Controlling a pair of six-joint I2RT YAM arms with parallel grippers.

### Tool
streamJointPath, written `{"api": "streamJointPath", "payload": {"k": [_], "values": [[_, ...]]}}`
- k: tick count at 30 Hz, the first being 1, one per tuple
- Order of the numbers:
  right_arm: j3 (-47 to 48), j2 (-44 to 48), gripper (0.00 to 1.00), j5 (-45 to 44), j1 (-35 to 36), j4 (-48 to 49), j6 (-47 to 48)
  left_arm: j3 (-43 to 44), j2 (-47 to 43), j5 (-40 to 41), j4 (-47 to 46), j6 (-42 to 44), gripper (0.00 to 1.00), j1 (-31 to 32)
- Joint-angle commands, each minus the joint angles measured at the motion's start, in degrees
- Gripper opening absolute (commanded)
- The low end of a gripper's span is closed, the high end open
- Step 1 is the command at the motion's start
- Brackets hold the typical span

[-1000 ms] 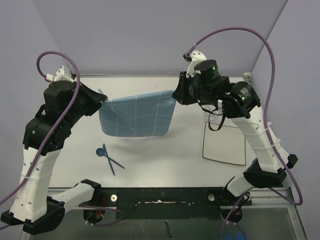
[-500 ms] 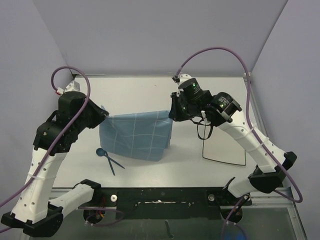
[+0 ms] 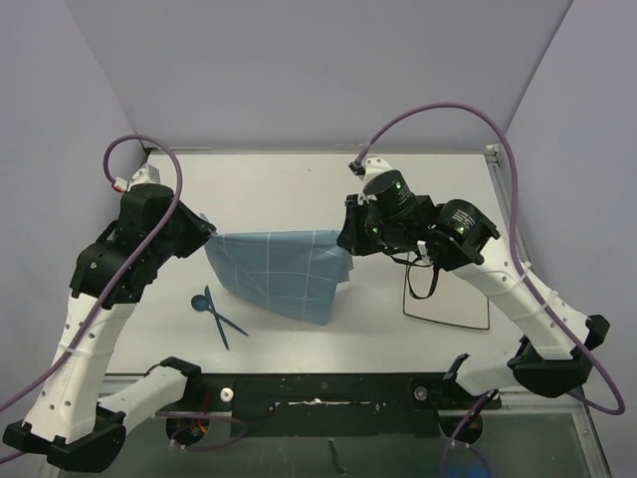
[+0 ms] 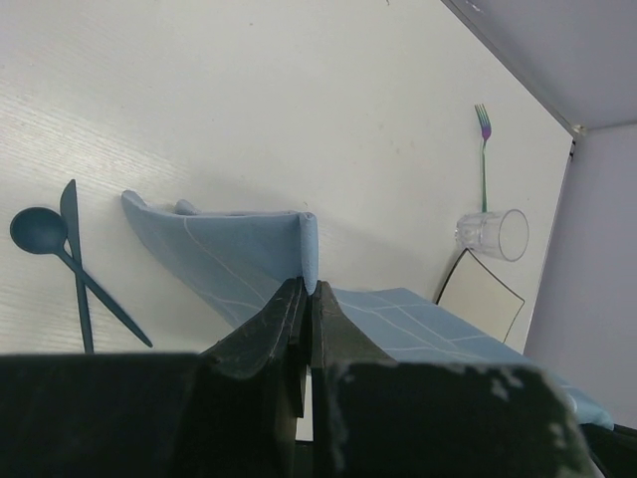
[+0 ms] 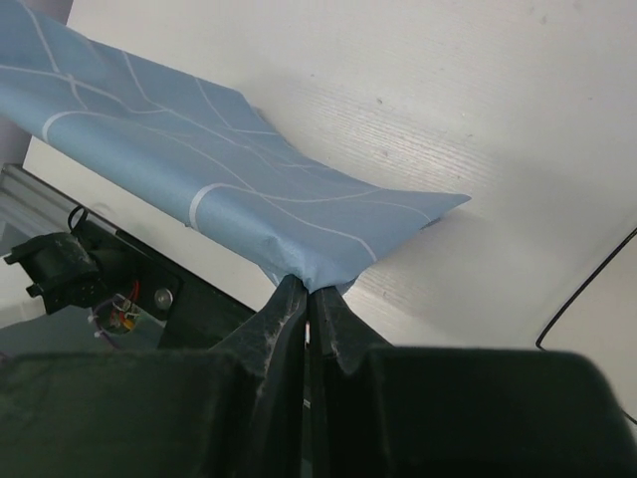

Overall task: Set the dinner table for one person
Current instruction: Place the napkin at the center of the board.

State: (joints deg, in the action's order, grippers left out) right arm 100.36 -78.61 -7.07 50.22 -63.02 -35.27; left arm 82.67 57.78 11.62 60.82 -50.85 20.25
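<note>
A blue mat with a white grid (image 3: 279, 271) hangs stretched between my two grippers above the white dinner table (image 3: 289, 184). My left gripper (image 3: 209, 232) is shut on its left corner, and the pinched edge shows at the fingertips of that gripper (image 4: 307, 289). My right gripper (image 3: 344, 242) is shut on the right corner, with cloth bunched at the tips of the same gripper (image 5: 310, 288). The mat (image 4: 224, 254) sags down to the tabletop along its lower edge. In the right wrist view the mat (image 5: 199, 149) spreads away to the upper left.
A dark blue spoon (image 3: 202, 303) and knife (image 3: 215, 317) lie crossed near the front left. A white square plate with a black rim (image 3: 448, 294) sits front right. A fork (image 4: 484, 149) and a clear glass standing upright are beyond it. The black rail (image 3: 318, 390) runs along the near edge.
Both arms have come toward the near edge and lower, carrying the mat with them. The mat now hangs closer to the spoon and knife, its lower edge further forward.
</note>
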Motion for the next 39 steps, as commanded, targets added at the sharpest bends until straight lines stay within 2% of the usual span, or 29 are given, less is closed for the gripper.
{"api": "streamJointPath", "payload": {"k": [1,14,24,28,31,39], "values": [[0.48,4.46,0.00,-11.06,2.41,-7.89,-1.50,0.30,-6.40,7.05,2.51,0.81,0.00,-1.53],[6.78,3.09,0.00,-23.34,19.82,-15.63,-10.93,1.52,-13.75,6.14,9.00,-0.63,0.00,-1.61],[0.30,2.87,0.00,-26.57,21.82,-13.89,-12.85,-6.34,-14.45,4.75,5.58,-1.35,0.00,-1.57],[-0.81,1.72,0.00,-30.38,18.61,-16.14,-14.14,-9.69,-11.10,3.98,1.86,-1.29,0.00,-1.57],[-2.15,-0.27,0.00,-29.78,12.47,-14.44,-10.87,-10.86,-8.32,3.77,-1.02,-1.05,0.00,-1.52],[-4.40,-8.67,0.00,-14.21,-7.20,-0.82,2.90,-10.13,1.72,4.32,-8.59,0.44,0.00,-1.52]]}}
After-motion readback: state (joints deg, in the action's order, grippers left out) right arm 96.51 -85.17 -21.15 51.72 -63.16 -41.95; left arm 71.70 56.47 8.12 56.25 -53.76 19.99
